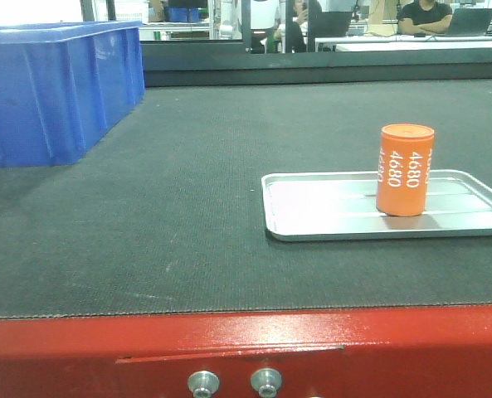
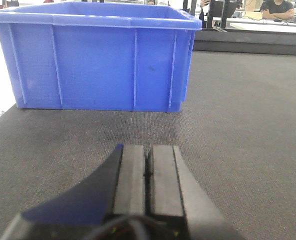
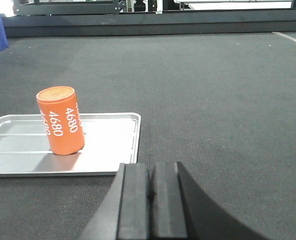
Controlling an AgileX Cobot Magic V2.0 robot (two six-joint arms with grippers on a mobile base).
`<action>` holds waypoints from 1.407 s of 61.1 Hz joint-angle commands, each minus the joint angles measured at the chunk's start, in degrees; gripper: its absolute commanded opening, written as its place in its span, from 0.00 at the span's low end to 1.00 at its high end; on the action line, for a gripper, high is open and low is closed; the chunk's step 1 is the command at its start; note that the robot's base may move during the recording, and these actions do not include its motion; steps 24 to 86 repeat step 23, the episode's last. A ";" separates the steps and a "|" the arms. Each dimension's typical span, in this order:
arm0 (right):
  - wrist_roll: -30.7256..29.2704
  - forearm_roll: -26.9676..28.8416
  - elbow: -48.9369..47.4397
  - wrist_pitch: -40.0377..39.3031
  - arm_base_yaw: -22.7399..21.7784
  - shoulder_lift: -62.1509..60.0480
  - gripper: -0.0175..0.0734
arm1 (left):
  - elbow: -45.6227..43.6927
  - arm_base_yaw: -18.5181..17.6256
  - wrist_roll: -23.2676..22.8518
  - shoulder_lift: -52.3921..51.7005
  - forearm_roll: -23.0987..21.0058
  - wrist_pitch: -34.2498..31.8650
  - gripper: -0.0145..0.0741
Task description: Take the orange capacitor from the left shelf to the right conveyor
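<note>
- You have the orange capacitor standing upright in the silver tray, toward the tray's right end in the front view, its white "4680" numerals running down its side.
- The tray lies flat on the right conveyor, the dark grey belt; behind the tray and well off to its left sits a blue bin, also on the belt.
- Nearer you than the tray, the belt ends in a red metal edge with two silver bolts.
- Your left hand is pressed together with nothing between its pads, hovering low over the belt and facing the blue bin, well apart from the tray.
- Your right hand is likewise pressed together and holds nothing; it sits just off the tray's near corner, apart from the capacitor.
- Whether either hand touches the belt is hard to judge from the wrist views.
</note>
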 commanded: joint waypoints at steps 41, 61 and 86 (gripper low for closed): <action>-0.47 0.24 -0.17 -4.82 -0.34 -0.75 0.25 | -0.27 0.03 -0.08 -0.57 -0.10 -5.13 0.02; -0.47 0.24 -0.17 -4.82 -0.34 -0.75 0.25 | -0.27 0.03 -0.08 -0.57 -0.10 -5.13 0.02; -0.47 0.24 -0.17 -4.82 -0.34 -0.75 0.25 | -0.27 0.03 -0.08 -0.57 -0.10 -5.13 0.02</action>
